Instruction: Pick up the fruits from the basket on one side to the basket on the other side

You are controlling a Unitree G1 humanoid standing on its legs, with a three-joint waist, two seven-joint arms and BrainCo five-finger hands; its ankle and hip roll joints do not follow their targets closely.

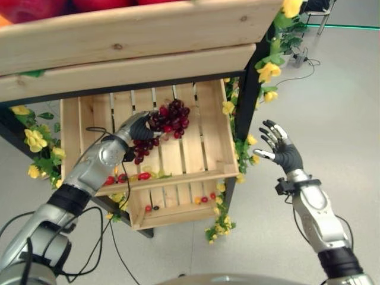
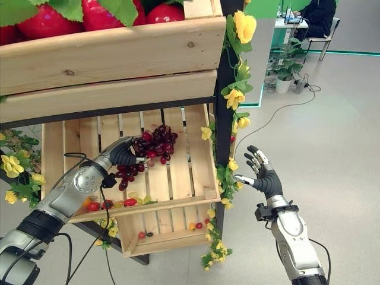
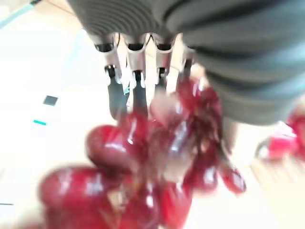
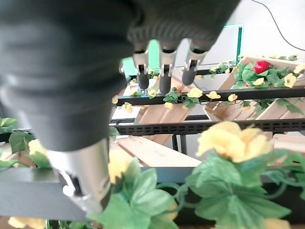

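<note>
Left eye view: a wooden display stand with slatted crates on tiers, yellow artificial flowers point(image 1: 35, 140) trailing down its posts.
Upper crate point(image 1: 136, 29): red fruit at the top edge, well above the working tier.
Lower crate point(image 1: 205, 127): tilted toward the robot, so loose fruit gathers against its front lip point(image 1: 178, 178).
Small loose fruits point(image 1: 143, 176): red and yellow pieces lying along that lip (too small to name surely).
Left hand point(image 1: 138, 127): reaches into the lower crate, fingers point(image 3: 116, 98) curled round the top of the grape bunch; the wrist view has the dark tips pressed into the berries.
Grape bunch point(image 1: 169, 119): dark red, in the left hand's grasp above the slats, part of the cluster hanging below the hand. Whether it rests on the wood or is lifted I cannot tell.
Right hand point(image 1: 279, 148): outside the stand, past the flowered post point(image 1: 249, 98), fingers spread and holding nothing; likely kept clear while the left works.
Step in hand: judging by the opening fingers, setting the bunch down in the lower crate.
Risk: berries may shed from a loose cluster.
</note>
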